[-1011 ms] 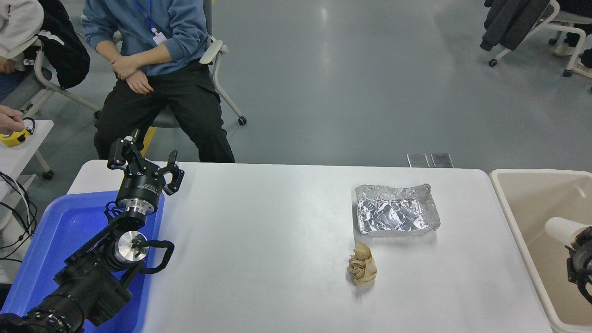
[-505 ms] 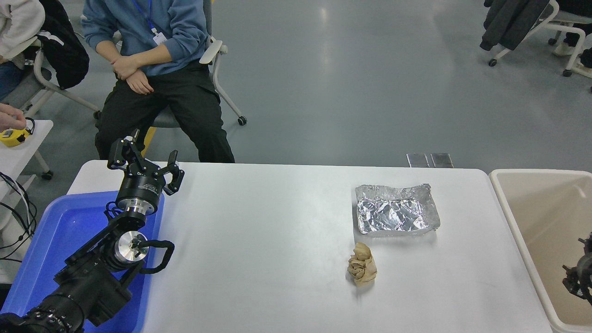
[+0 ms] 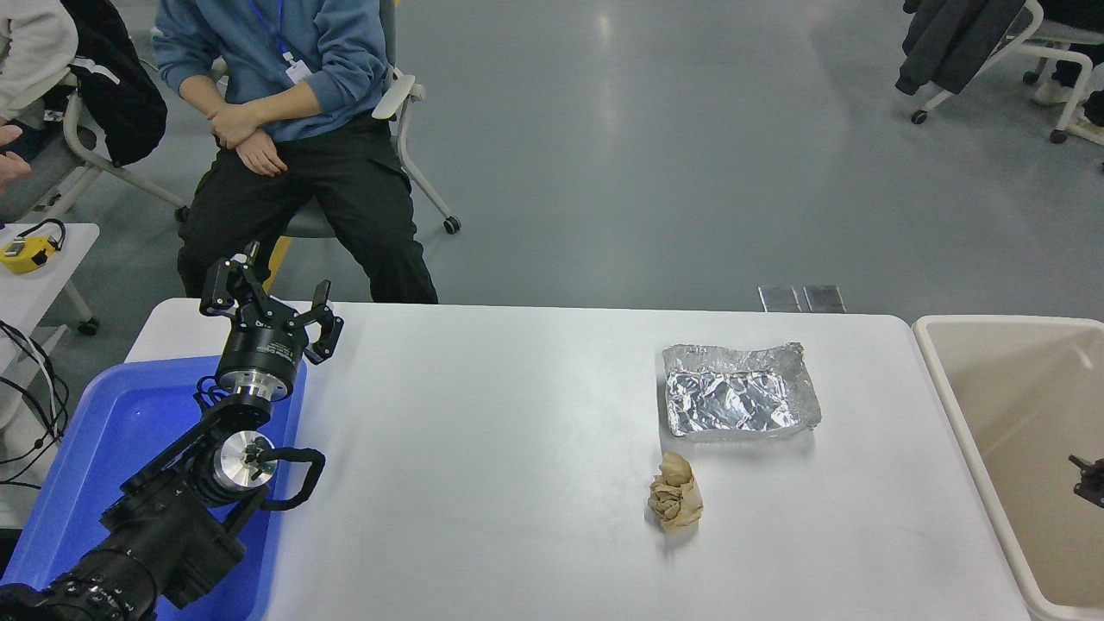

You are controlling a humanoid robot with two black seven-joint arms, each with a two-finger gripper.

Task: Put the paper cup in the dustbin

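Dustbin [image 3: 949,379] sits at the frame's right edge, beside the counter [image 3: 517,448]. Only a sliver of the right gripper [image 3: 1088,481] shows over it, its state unclear. Left gripper [image 3: 269,309] rests spread apart at lower left.

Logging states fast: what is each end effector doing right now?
Left end effector: open, empty, parked.
Right end effector: only a sliver shows over the dustbin; cannot tell.

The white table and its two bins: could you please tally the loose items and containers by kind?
Foil tray: 1
Crumpled brown paper ball: 1
Blue bin: 1
Beige dustbin: 1
Paper cup: 0 in view
Total: 4
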